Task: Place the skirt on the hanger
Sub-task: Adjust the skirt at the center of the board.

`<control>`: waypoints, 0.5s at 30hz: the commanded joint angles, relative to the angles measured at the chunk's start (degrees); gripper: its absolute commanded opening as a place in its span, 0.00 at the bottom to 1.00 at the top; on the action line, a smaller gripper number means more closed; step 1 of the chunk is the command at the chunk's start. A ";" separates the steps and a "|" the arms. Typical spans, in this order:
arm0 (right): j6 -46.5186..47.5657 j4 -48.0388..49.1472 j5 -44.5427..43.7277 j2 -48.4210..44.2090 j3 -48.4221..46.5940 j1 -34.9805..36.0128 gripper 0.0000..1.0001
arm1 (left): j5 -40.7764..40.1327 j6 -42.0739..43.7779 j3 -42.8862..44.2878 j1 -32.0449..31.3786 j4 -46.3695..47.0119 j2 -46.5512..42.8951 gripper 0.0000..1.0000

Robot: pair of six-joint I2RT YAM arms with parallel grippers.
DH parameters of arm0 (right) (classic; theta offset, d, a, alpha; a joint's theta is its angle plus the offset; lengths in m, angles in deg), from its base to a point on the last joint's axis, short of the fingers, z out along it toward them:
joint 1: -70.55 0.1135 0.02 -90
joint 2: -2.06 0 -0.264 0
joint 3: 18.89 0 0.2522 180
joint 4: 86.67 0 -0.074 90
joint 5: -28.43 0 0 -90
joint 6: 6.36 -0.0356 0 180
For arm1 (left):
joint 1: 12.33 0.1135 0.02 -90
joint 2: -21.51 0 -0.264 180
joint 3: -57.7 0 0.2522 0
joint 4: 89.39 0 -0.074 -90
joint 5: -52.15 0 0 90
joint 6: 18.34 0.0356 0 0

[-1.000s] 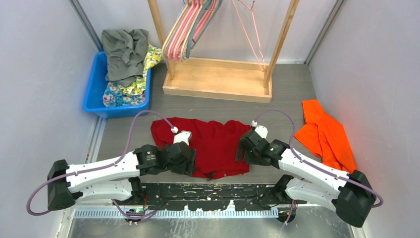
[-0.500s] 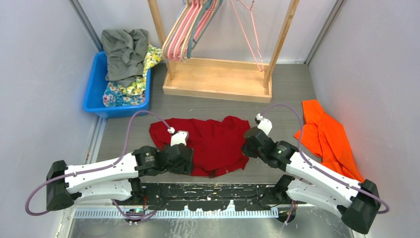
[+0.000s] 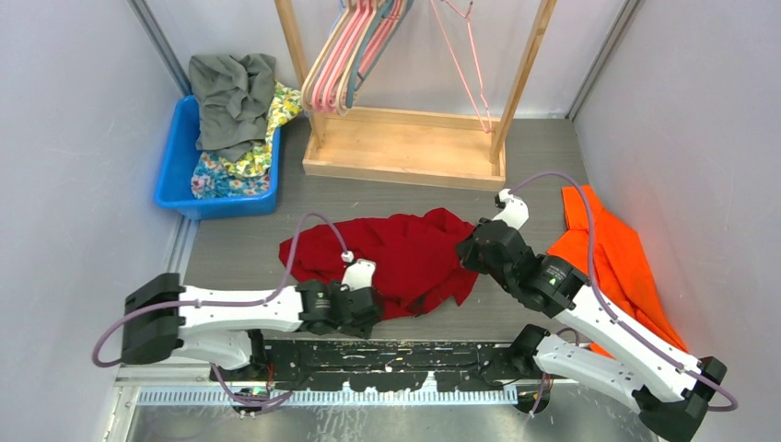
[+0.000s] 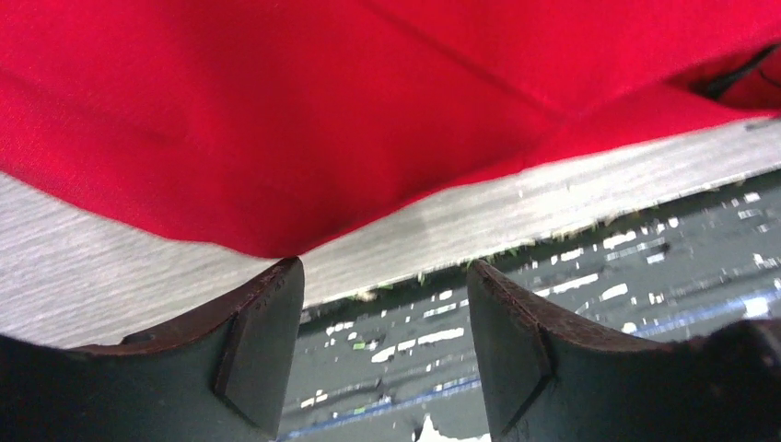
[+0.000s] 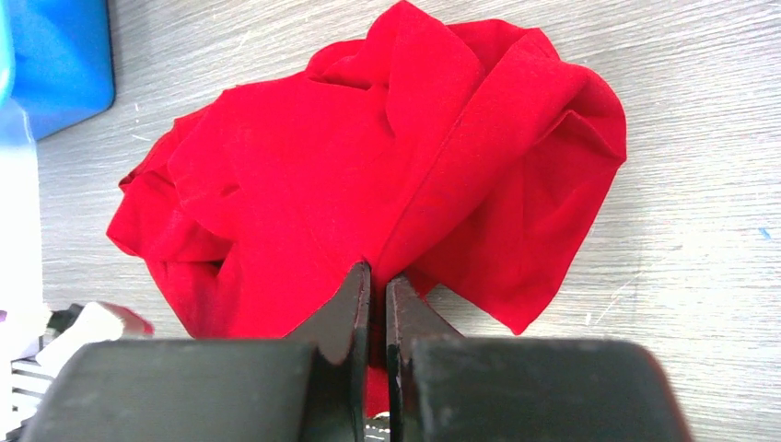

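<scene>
Skirt (image 3: 405, 258) now bunched toward frame centre-right vs. 1 s ago, right gripper (image 5: 378, 276) pinching its fabric, left gripper (image 4: 382, 269) open & empty, reaching for near hem.

R gripper (image 3: 467, 252) now farther from base, pinching red skirt (image 3: 410, 253) at its R side; cloth bunches up, no longer flat. L gripper (image 3: 365, 309) lowers toward near hem, jaws apart.
</scene>
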 commanded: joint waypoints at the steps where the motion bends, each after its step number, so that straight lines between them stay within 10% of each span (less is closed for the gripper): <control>1: 0.75 1.07 -1.21 -0.08 -2.13 -0.25 0.01 | -5.97 -0.20 4.33 -1.14 6.85 6.56 0.67; 15: -0.05 0.37 0.06 -4.34 2.09 -0.29 0.01 | -19.56 -1.80 9.23 -2.26 12.13 18.15 0.74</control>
